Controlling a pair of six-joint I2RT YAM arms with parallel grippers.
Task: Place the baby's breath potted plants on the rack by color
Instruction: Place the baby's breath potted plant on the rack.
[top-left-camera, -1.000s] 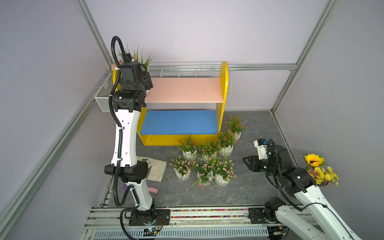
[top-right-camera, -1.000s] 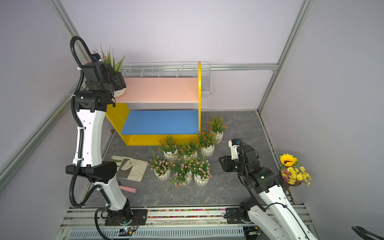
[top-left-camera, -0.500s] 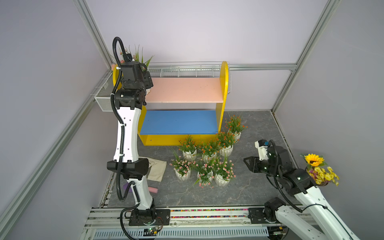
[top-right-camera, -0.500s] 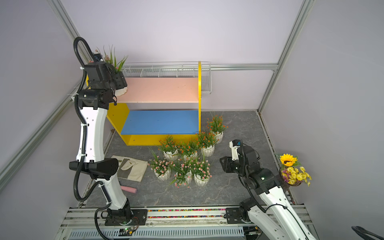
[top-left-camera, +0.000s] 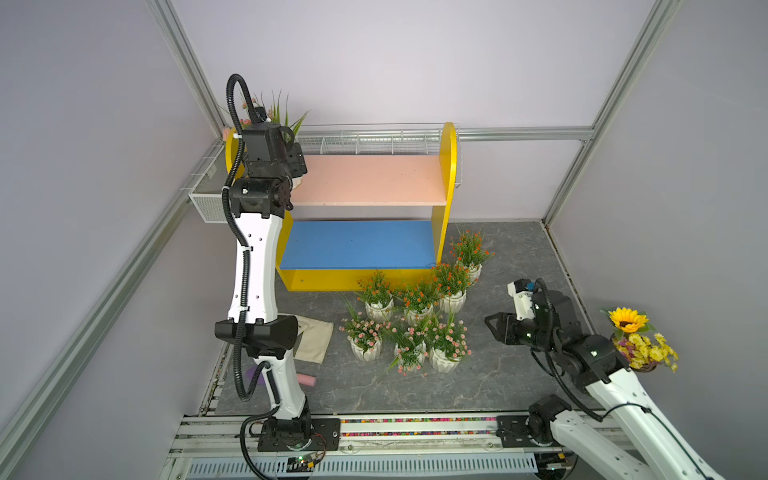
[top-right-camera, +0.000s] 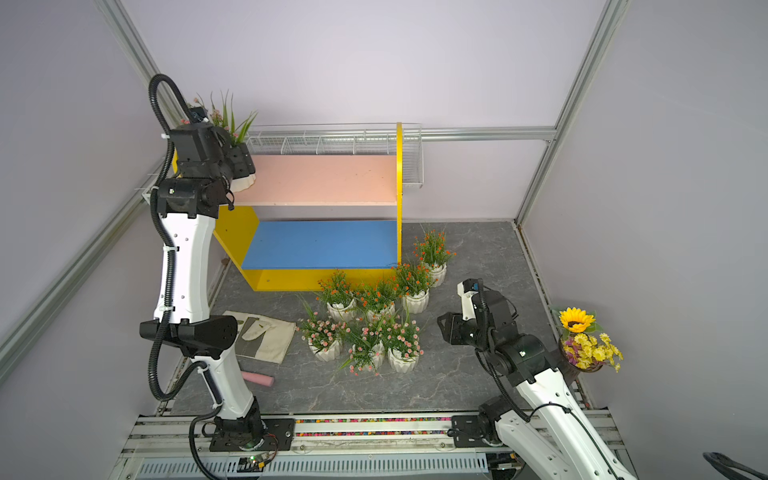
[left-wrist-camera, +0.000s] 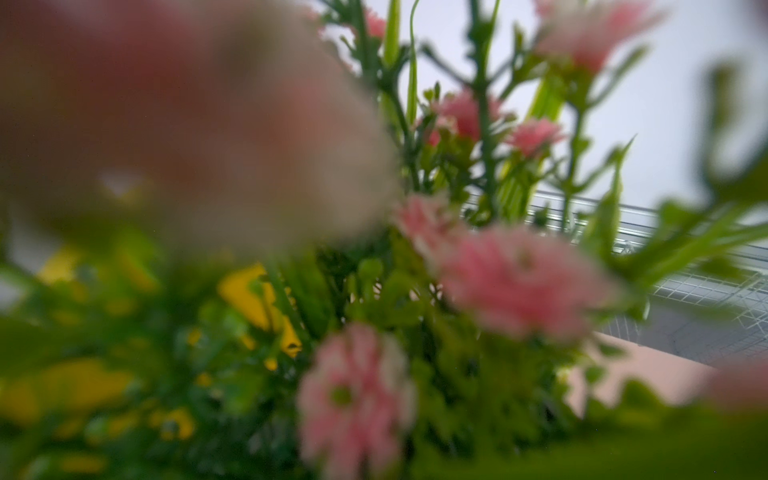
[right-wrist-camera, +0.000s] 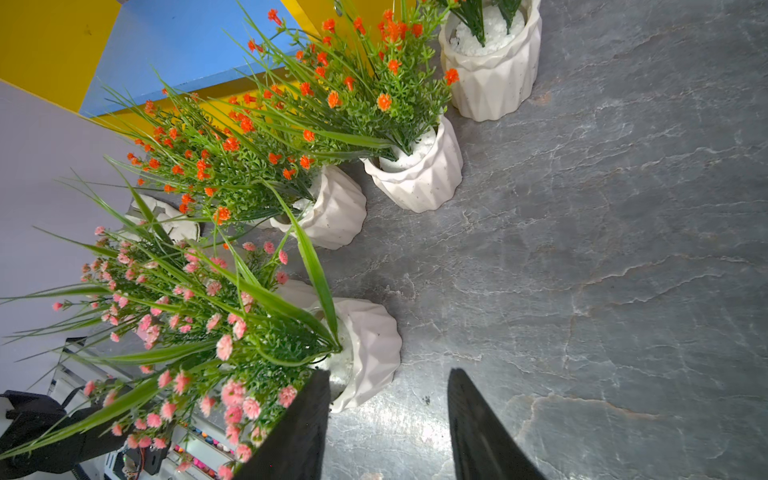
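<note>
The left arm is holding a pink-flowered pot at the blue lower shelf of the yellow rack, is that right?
No. The left gripper holds the pink-flowered pot at the pink upper board of the yellow rack, not the blue lower board; both top views show it.

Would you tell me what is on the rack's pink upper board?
One pink-flowered potted plant at its end, the left gripper shut on it. The arm hides most of the pot, so whether it rests on the board is unseen.
</note>
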